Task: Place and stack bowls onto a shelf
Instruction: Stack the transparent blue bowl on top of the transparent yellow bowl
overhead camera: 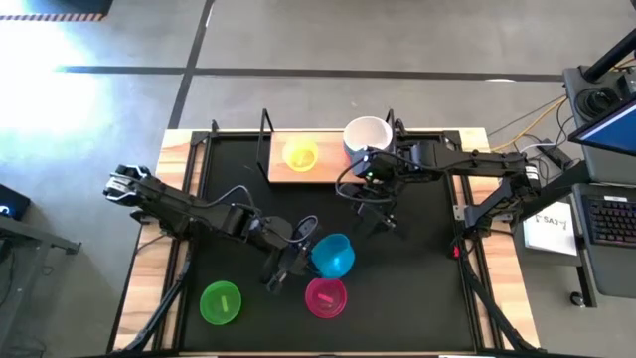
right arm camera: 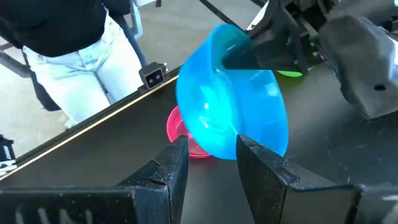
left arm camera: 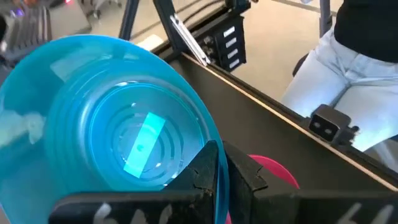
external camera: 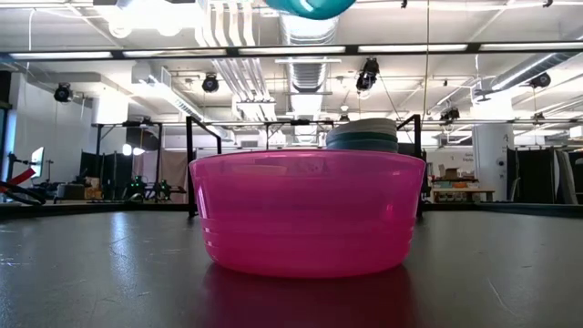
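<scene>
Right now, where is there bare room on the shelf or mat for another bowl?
The shelf is bare left of the yellow bowl; the white bowl fills its right end. The mat is bare along its left side. Both grippers crowd the blue bowl.

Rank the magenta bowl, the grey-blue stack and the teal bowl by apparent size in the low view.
1. magenta bowl, close to the camera, so unsure
2. grey-blue stack
3. teal bowl, cropped by the frame edge
</scene>
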You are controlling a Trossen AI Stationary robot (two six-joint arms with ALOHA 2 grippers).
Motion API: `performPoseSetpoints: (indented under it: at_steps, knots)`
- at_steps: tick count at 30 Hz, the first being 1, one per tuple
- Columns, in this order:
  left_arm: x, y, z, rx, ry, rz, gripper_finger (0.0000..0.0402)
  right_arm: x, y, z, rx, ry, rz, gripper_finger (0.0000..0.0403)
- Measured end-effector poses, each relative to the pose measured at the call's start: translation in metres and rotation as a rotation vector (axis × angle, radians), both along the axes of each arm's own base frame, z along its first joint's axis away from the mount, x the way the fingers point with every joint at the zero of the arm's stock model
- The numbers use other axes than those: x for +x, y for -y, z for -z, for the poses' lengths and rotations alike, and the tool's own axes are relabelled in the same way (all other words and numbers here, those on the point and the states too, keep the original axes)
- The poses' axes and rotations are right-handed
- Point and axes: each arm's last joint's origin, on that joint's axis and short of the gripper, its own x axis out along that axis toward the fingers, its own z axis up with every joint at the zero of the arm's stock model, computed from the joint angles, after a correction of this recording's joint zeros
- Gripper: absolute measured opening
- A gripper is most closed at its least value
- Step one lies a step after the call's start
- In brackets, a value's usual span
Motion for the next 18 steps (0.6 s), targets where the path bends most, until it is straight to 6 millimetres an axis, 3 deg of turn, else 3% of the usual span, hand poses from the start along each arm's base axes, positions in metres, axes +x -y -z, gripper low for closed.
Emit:
performPoseSetpoints:
  at_steps: [18]
  knots:
    - [0.009, -0.017, -0.010, 0.112, 0.127, 0.108, 0.0000, 0.002, -0.001, 0.002, -0.002, 0.020, -0.015, 0.0123]
